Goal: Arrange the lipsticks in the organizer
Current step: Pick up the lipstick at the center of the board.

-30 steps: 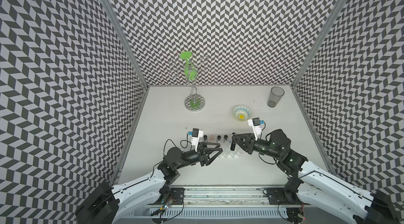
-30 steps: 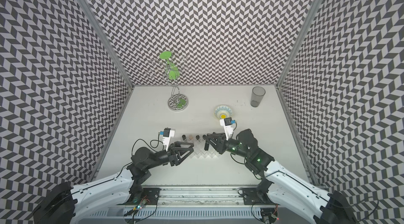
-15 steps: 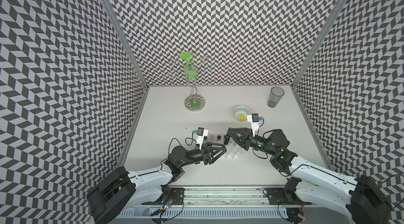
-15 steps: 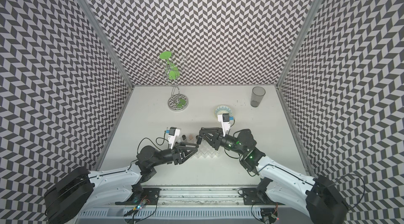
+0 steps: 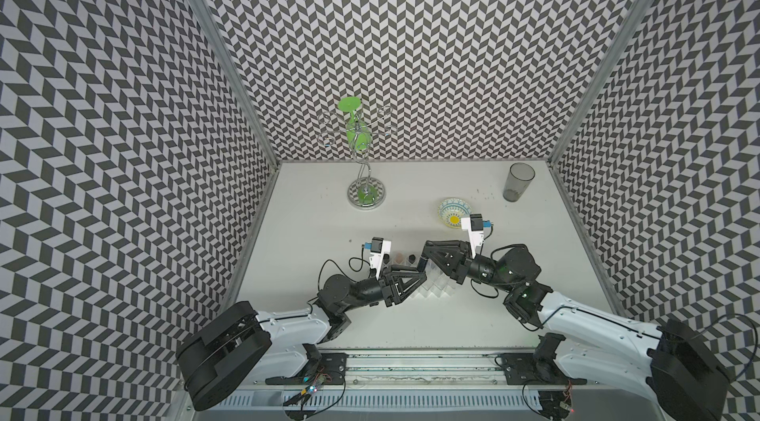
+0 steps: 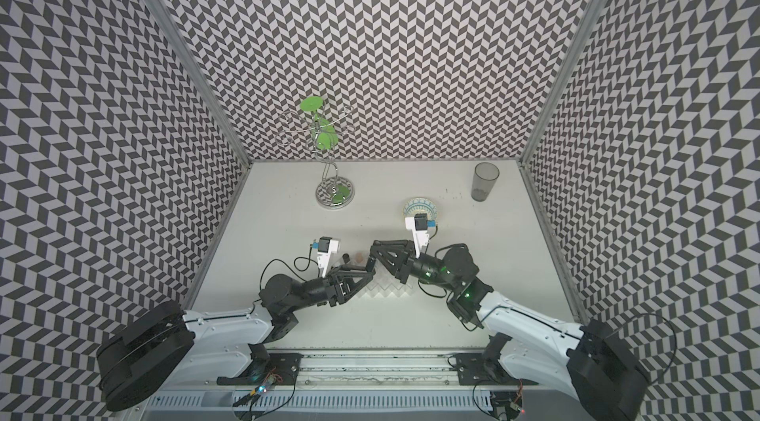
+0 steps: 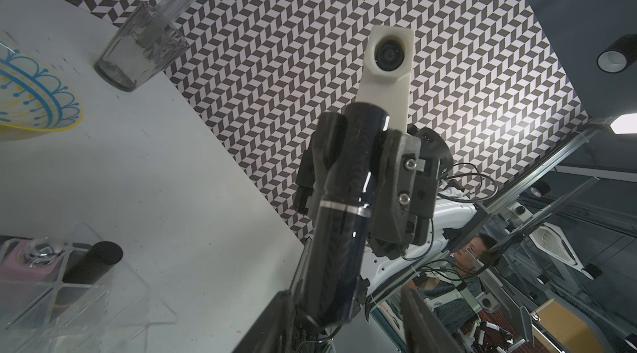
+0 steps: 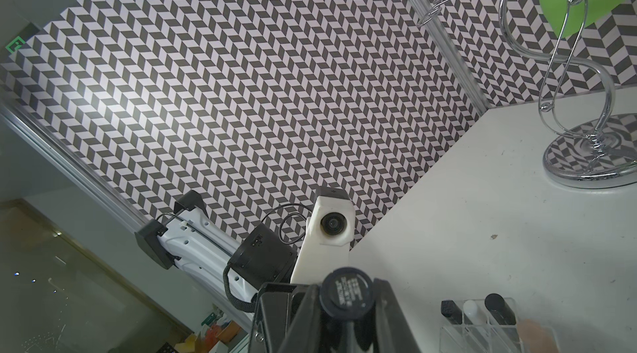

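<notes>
The left gripper (image 5: pixel 420 278) straddles, jaws apart, the lower end of a black lipstick (image 7: pixel 337 230). It slants up toward the right gripper (image 8: pixel 346 299), which clamps its upper half, close by the organizer (image 5: pixel 438 291). The organizer's far cells hold upright tubes (image 8: pixel 496 308). Beyond stand a patterned bowl (image 5: pixel 446 209) and grey tumbler (image 5: pixel 518 182).

Bright, even overhead light left only soft shadows on the desk (image 5: pixel 411 316); glare washed the patterned wall (image 8: pixel 103 99), and wrist-view edges bowed.
</notes>
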